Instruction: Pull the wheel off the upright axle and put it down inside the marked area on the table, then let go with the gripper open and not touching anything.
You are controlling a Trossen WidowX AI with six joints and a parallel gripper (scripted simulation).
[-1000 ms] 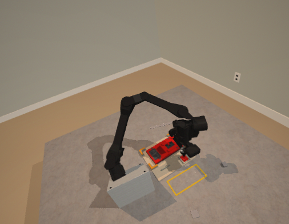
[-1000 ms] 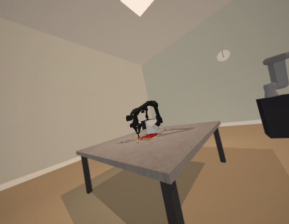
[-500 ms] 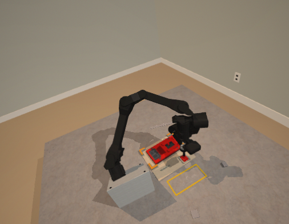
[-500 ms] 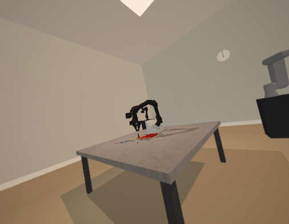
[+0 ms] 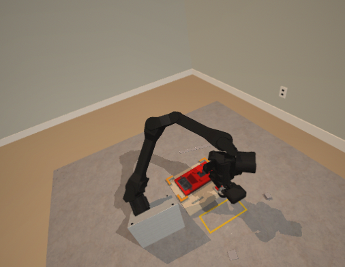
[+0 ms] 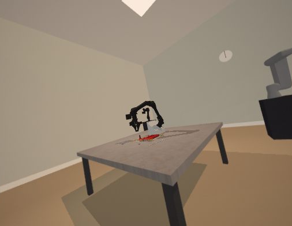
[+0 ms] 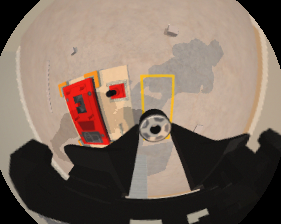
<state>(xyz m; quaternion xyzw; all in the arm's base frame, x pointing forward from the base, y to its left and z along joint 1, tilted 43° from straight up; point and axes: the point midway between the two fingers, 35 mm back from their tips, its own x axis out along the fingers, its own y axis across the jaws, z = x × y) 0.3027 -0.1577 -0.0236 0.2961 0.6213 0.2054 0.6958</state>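
The gripper was clamped on the wheel, its dark fingers hiding the wheel's sides (only the round face and hub showed). The wheel hung over the near edge of the yellow-outlined marked area, above the table. The axle could be made out as a dark peg on the small red square of the beige board. The red tray lay just beside the outline, with room beyond it.

Matte black arm of rounded, tube-like links with bulkier joints, bolted atop a pale grey ribbed box base.
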